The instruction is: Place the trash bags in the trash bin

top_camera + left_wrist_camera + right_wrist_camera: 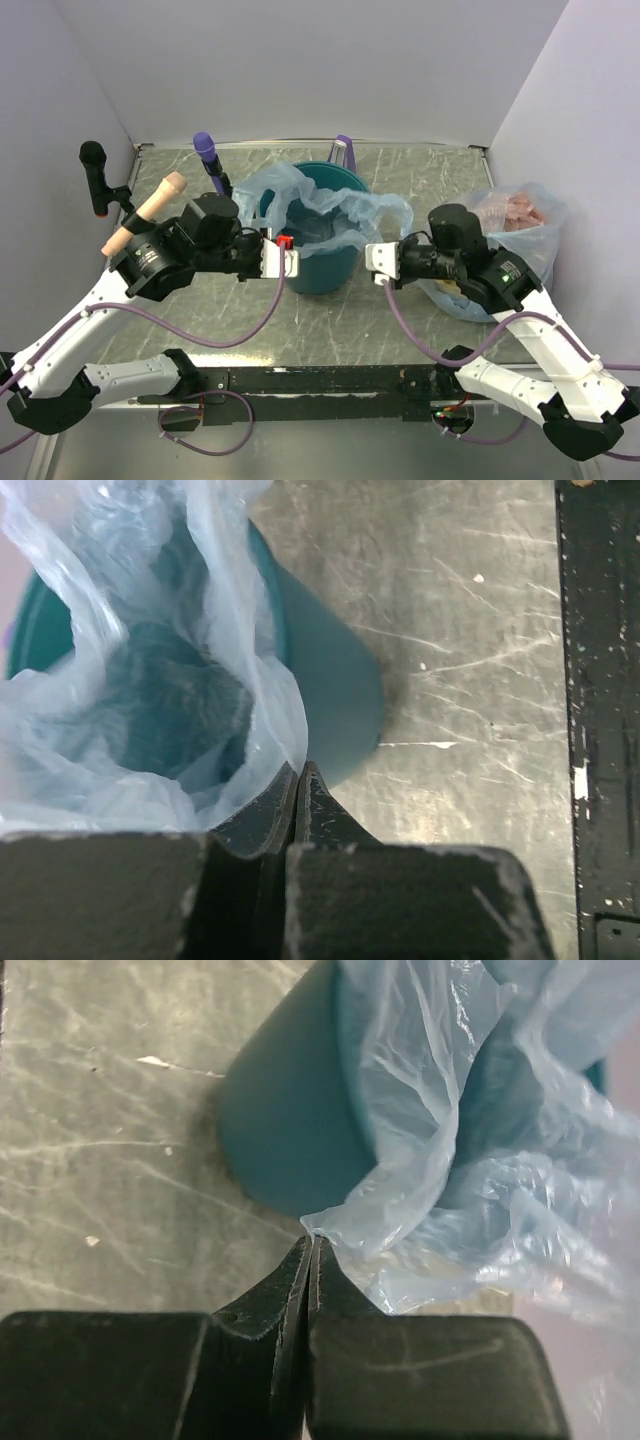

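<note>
stage: mid-task | left jaws: pressed together, pinching pale-blue trash bag (330, 205) edge | right jaws: likewise, opposite edge | bag: sagging into teal trash bin (322, 272) between both jaws | todo: probably seat rim, release

My left arm (95, 310) and right arm (545, 350) are white links with black joint housings. A purple cable (240, 335) trails along each. A green light (155, 253) glows on the right black wrist motor. The left gripper (297, 263) is white with a red tab (284, 241), and the right gripper (369, 262) is white too. The fingers (250, 825) are black, scuffed and dusty.
</note>
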You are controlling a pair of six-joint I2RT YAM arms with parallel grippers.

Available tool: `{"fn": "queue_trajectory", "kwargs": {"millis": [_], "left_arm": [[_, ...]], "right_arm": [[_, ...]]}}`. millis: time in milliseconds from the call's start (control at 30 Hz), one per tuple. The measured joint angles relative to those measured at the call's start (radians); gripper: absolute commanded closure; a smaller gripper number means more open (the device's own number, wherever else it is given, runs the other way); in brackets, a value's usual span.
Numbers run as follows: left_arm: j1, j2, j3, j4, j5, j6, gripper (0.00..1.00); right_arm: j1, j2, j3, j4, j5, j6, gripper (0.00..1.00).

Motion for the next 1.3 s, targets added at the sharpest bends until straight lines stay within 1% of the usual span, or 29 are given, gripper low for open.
{"fn": "queue_trajectory", "kwargs": {"millis": [167, 333, 433, 467, 500, 533, 600, 633, 667, 733, 833, 933, 1033, 1133, 1233, 1300], "left_arm": [[-0.012, -0.005, -0.050, -0.011, -0.017, 0.002, 0.99], [-0.012, -0.069, -0.223, 0.019, -0.102, 0.009, 0.99], [-0.012, -0.115, -0.323, 0.084, -0.166, 0.004, 0.99], [-0.013, -0.129, -0.354, 0.115, -0.185, 0.000, 0.98], [-0.013, -0.144, -0.394, 0.161, -0.208, -0.008, 0.91], [-0.014, -0.158, -0.433, 0.208, -0.233, -0.024, 0.79], [-0.014, -0.171, -0.491, 0.288, -0.269, -0.056, 0.50], [-0.014, -0.173, -0.515, 0.324, -0.285, -0.074, 0.44], [-0.014, -0.173, -0.535, 0.362, -0.303, -0.098, 0.42], [-0.014, -0.168, -0.563, 0.420, -0.328, -0.138, 0.39], [-0.014, -0.160, -0.569, 0.451, -0.333, -0.182, 0.37], [-0.014, -0.168, -0.564, 0.435, -0.314, -0.214, 0.36], [-0.014, -0.191, -0.523, 0.347, -0.265, -0.240, 0.36], [-0.014, -0.238, -0.429, 0.235, -0.192, -0.256, 0.35], [-0.014, -0.281, -0.306, 0.108, -0.105, -0.219, 0.35], [-0.014, -0.294, -0.242, 0.031, -0.071, -0.175, 0.35]], "right_arm": [[0.036, -0.011, -0.053, 0.002, 0.046, 0.016, 1.00], [0.039, -0.044, -0.146, 0.056, 0.114, 0.025, 1.00], [0.040, -0.057, -0.215, 0.119, 0.157, 0.048, 1.00], [0.040, -0.057, -0.236, 0.148, 0.172, 0.059, 1.00], [0.042, -0.057, -0.257, 0.180, 0.186, 0.074, 1.00], [0.043, -0.056, -0.278, 0.212, 0.200, 0.089, 1.00], [0.044, -0.051, -0.313, 0.268, 0.232, 0.124, 1.00], [0.044, -0.044, -0.328, 0.298, 0.249, 0.145, 1.00], [0.044, -0.033, -0.340, 0.325, 0.268, 0.167, 1.00], [0.044, -0.001, -0.348, 0.367, 0.301, 0.209, 0.96], [0.044, 0.026, -0.349, 0.401, 0.322, 0.257, 0.87], [0.044, 0.019, -0.339, 0.371, 0.317, 0.290, 0.80], [0.043, 0.007, -0.286, 0.267, 0.282, 0.317, 0.69], [0.043, -0.038, -0.202, 0.150, 0.219, 0.327, 0.57], [0.045, -0.118, -0.118, 0.050, 0.140, 0.318, 0.50], [0.047, -0.161, -0.089, 0.004, 0.108, 0.311, 0.48]]}}
